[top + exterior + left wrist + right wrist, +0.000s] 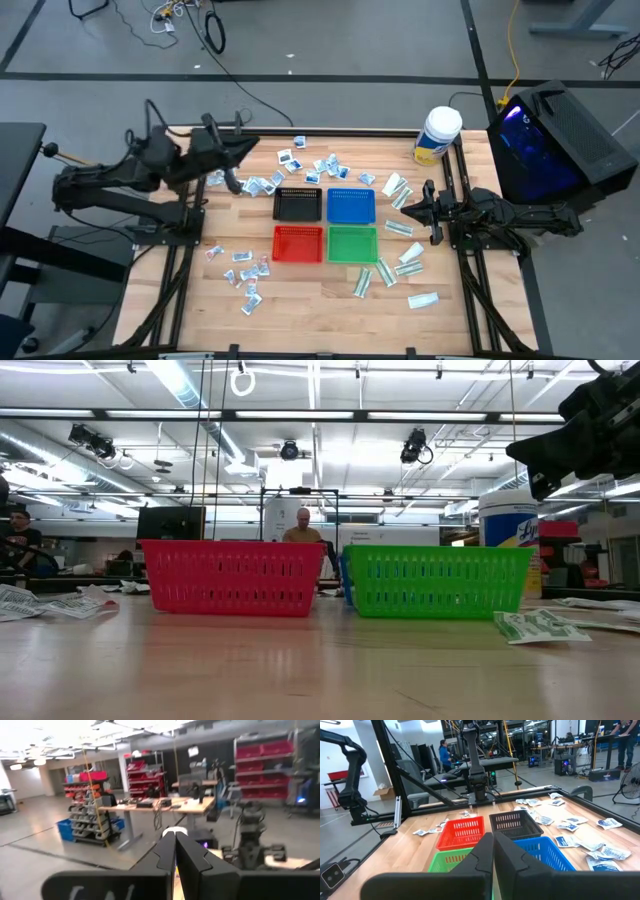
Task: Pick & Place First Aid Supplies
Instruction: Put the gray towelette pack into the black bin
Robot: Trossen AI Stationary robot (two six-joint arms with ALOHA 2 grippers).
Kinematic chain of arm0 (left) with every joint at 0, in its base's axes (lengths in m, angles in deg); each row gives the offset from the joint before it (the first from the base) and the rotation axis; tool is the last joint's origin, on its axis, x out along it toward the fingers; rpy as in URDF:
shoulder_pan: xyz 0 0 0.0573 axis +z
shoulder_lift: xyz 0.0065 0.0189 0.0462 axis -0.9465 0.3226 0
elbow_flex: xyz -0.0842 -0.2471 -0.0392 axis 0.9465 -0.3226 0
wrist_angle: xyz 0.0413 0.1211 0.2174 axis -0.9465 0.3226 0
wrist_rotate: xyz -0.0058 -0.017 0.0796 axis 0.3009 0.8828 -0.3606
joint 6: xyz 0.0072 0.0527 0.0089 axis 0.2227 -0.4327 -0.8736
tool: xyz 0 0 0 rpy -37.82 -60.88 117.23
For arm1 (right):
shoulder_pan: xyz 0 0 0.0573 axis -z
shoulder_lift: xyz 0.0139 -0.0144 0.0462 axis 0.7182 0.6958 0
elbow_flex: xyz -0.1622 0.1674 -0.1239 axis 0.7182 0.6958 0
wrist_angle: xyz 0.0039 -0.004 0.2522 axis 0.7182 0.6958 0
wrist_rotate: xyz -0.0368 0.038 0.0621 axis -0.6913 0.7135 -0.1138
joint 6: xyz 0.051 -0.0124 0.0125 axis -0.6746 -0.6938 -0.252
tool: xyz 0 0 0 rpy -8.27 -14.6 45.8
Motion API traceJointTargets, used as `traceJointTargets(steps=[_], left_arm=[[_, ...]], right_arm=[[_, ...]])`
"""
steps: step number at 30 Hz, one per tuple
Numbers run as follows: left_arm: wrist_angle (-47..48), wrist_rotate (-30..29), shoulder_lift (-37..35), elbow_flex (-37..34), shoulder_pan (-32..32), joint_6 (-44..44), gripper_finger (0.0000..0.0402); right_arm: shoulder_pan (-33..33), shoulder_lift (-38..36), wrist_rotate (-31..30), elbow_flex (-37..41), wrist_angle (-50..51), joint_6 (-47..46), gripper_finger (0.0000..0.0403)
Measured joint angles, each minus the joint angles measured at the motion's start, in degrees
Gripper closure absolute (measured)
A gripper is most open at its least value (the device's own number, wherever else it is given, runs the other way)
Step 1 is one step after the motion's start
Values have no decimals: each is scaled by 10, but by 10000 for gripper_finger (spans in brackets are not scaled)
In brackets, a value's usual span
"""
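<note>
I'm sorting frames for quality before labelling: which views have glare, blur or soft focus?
Low view: ceiling lights blow out white, the near table top is soft, the red tray and green tray are sharp. Left wrist view: blurred throughout, washed-out lights above. Right wrist view: trays and packets crisp. High view: evenly lit, blue glow at a case.

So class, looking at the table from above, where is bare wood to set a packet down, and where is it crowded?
Bare wood: the near strip in front of the red tray and green tray, and the far edge between the white-blue packets and the jar. Crowded: behind the black tray and blue tray, and both sides, with green-white packets on the right.
</note>
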Motion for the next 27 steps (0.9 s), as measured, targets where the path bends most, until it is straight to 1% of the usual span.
traceJointTargets(steps=[3, 5, 8, 14, 25, 27], left_arm=[[7, 5, 23, 0, 17, -10, 381], [12, 24, 34, 0, 24, -26, 381], [15, 44, 52, 0, 38, -28, 381], [38, 44, 89, 0, 81, -25, 381], [175, 43, 101, 0, 188, -25, 381], [195, 57, 101, 0, 203, -25, 381]], right_arm=[[0, 0, 0, 0, 0, 0, 385], [0, 0, 0, 0, 0, 0, 385], [0, 0, 0, 0, 0, 0, 385], [0, 0, 0, 0, 0, 0, 385], [0, 0, 0, 0, 0, 0, 385], [0, 0, 0, 0, 0, 0, 385]])
